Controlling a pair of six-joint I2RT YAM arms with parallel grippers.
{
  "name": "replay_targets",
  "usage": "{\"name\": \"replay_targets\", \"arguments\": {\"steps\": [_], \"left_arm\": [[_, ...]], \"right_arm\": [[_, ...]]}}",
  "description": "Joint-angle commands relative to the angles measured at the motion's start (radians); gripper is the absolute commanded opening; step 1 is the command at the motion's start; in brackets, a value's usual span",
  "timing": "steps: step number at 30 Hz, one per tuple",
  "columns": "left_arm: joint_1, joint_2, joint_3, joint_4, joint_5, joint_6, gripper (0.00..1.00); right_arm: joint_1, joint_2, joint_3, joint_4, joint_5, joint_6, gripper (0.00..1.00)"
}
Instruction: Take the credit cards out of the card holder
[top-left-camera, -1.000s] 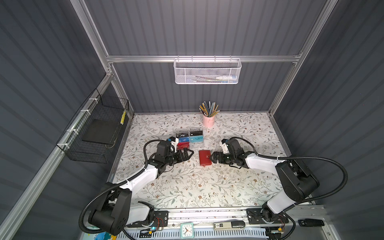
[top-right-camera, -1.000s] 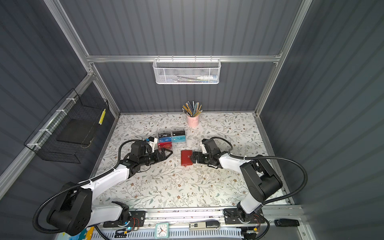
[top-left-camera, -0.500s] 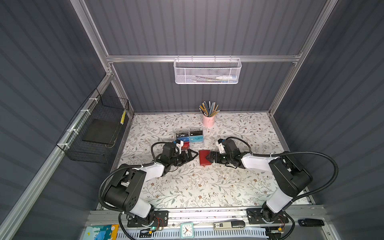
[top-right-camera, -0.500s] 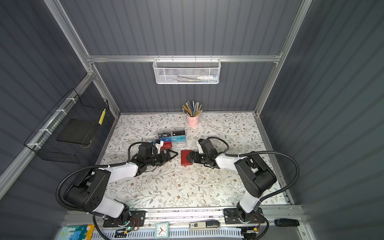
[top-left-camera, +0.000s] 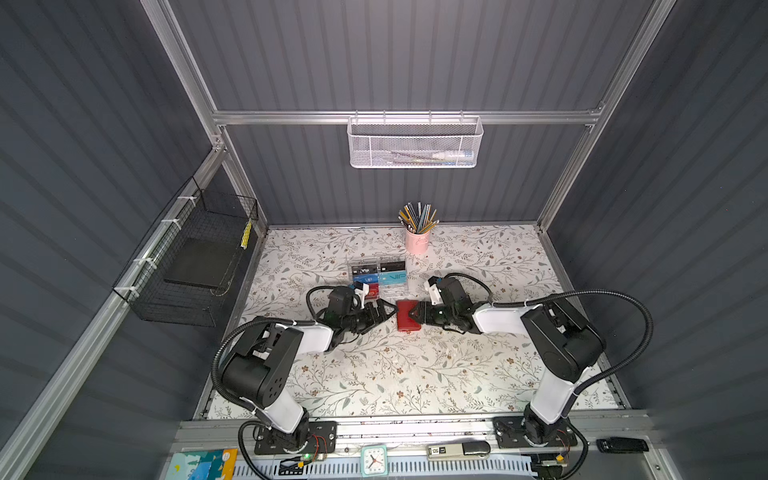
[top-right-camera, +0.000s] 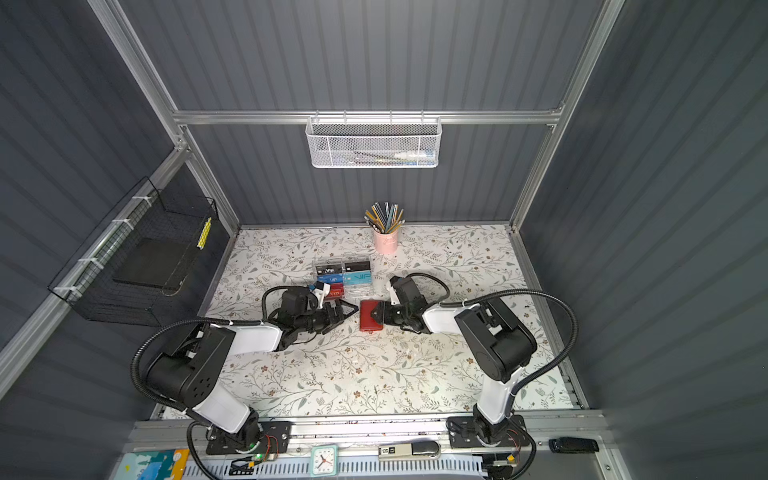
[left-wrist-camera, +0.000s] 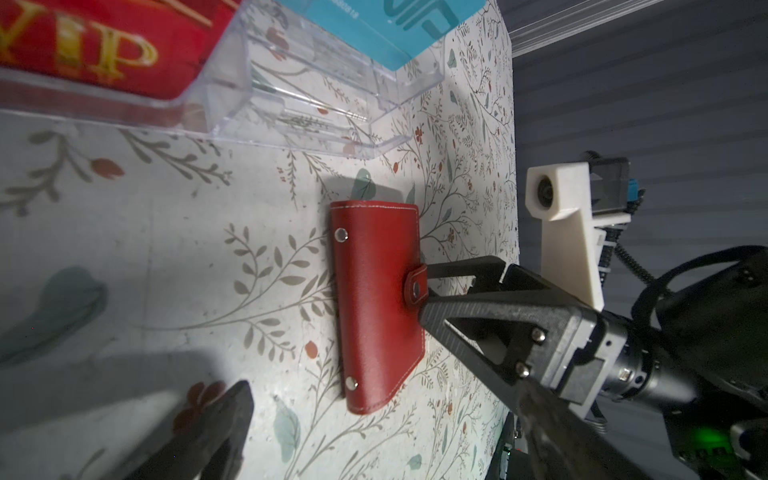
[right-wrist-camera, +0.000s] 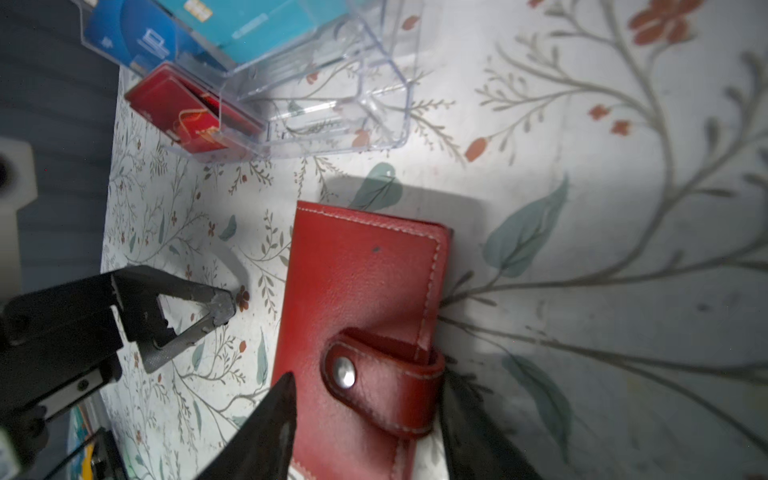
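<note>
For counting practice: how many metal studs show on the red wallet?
3. One stud on the strap of the wallet; two along the opposite edge, one near each end. Underside hidden.

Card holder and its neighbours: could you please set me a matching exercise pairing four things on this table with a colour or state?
Things:
1. card holder
2. pencil cup
3. compartmented box
4. left gripper

Colour or state:
A. pink, upright
B. jaws open, holding nothing
C. red, snapped shut
D. transparent

Pairs: 1-C, 2-A, 3-D, 4-B
</note>
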Motion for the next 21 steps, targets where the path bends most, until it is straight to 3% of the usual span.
{"name": "replay_targets", "arguments": {"steps": [1,10,21], "left_arm": [[-0.011,0.011,0.014,0.040,0.019,-0.020,0.97],[-0.011,0.031,-0.010,0.076,0.018,-0.030,0.80],[-0.012,0.039,-0.009,0.006,-0.020,0.024,0.76]], "right_arm": [[0.019,0.031,0.009,-0.020,-0.022,0.019,0.50],[0.030,0.058,0.015,-0.001,-0.011,0.041,0.44],[0.032,0.086,0.028,0.007,-0.011,0.046,0.33]]}}
